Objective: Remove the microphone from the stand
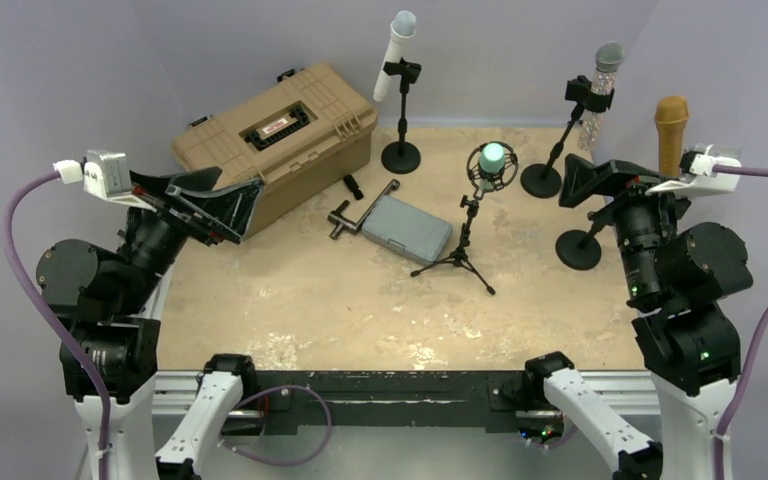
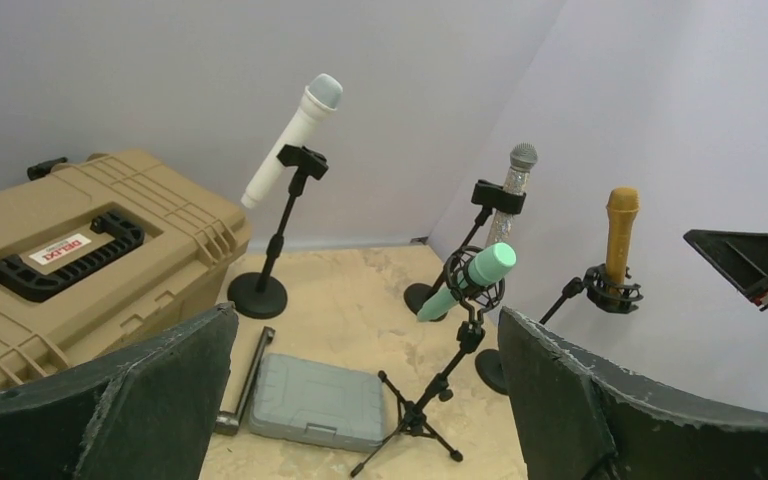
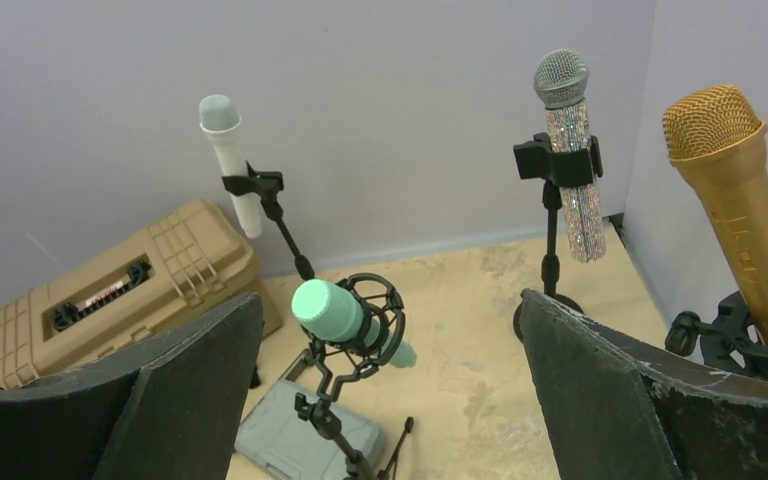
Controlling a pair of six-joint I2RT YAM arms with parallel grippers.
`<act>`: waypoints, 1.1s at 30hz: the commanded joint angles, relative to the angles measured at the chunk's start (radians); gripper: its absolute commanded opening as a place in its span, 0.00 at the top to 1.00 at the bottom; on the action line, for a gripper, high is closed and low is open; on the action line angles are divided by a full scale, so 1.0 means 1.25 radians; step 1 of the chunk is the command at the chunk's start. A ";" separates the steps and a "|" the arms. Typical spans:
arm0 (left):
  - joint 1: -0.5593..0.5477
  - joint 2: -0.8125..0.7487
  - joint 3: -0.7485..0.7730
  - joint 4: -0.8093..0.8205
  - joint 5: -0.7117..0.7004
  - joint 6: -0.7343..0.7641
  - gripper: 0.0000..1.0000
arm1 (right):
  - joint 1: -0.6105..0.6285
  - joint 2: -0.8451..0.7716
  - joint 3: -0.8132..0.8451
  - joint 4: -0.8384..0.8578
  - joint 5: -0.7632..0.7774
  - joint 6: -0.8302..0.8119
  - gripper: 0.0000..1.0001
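- Wide open, empty: left gripper, right gripper.
- Likely target: mint microphone, 9 o'clock of right gripper.
- Steady tripod stand; pull along shock mount axis, avoid tipping.

Tripod stand legs cut off at bottom edge.

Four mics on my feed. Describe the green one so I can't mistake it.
Start at the big tan toolbox back left, then move right past the flat grey case lying at mid-table. Just right of it stands the mint-green microphone, cradled in a black ring mount. It alone sits on a tripod stand; the other stands have round bases.
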 commanded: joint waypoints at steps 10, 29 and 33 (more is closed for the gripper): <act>-0.157 0.064 -0.075 0.029 -0.011 -0.013 0.00 | -0.003 0.031 -0.033 -0.023 0.032 0.024 0.01; -0.408 0.093 -0.328 0.147 -0.073 -0.054 0.00 | -0.002 0.069 -0.336 0.109 -0.346 0.078 0.01; -0.494 0.127 -0.374 0.184 -0.122 -0.042 0.01 | -0.002 0.096 -0.383 0.159 -0.375 0.093 0.01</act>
